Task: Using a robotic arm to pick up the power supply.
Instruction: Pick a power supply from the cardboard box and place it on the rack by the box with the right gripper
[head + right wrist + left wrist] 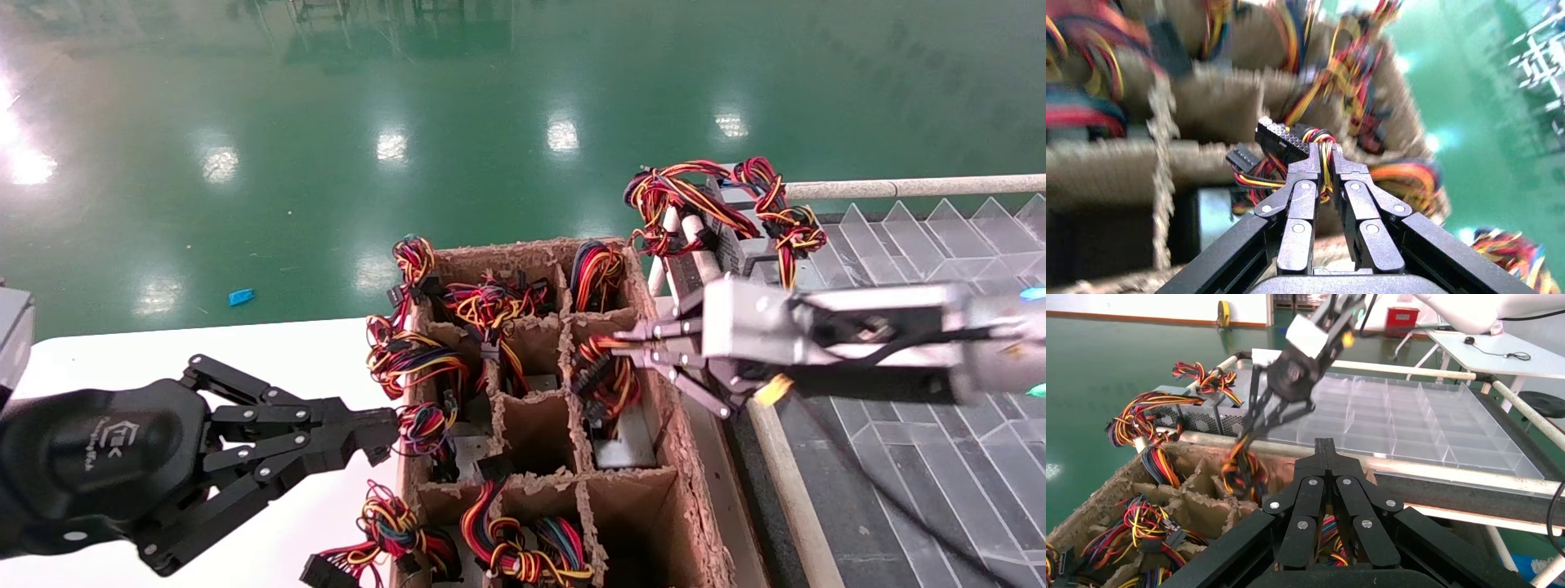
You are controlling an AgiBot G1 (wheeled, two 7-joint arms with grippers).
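My right gripper reaches in from the right over the cardboard box. It is shut on the red, yellow and black wire bundle of a power supply. That supply's silver body stands in the middle compartment of the right column. In the right wrist view the fingertips pinch yellow and red wires beside a black connector. The left wrist view shows the same gripper from afar, with the bundle hanging under it. My left gripper is shut on nothing and hovers at the box's left wall.
The cardboard box has paper dividers, and several other power supplies with wire bundles sit in its cells. Another supply lies on the white rails at the edge of the clear divided tray to the right. A white table lies left of the box.
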